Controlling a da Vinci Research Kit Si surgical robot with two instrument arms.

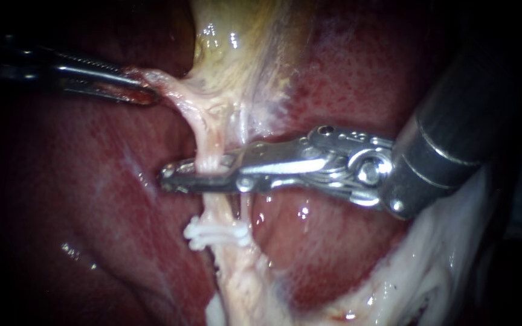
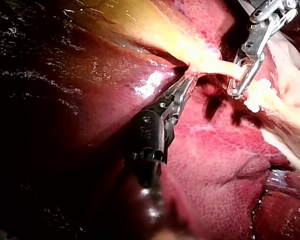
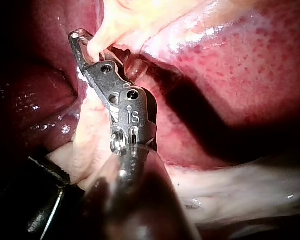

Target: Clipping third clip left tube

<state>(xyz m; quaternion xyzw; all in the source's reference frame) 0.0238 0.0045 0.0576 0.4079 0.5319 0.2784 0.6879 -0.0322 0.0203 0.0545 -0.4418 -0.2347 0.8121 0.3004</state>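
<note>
Two tools in endoscope view. Left tool (image 1: 143,93), entering from left: jaws clamped on pale tissue strand (image 1: 170,90) at gallbladder (image 1: 237,48) neck. Right tool (image 1: 170,175), entering from right: jaws narrow, straddling left tube (image 1: 209,136) and pressing it from both sides, just above white clips (image 1: 215,234) on same tube. Liver (image 1: 80,199) all round.
Left wrist view: own jaws pinch strand; right tool's jaws ring tube, just beside clips.
Right wrist view: hooked jaw tip reaches past tube, pale tissue caught between jaws.
</note>
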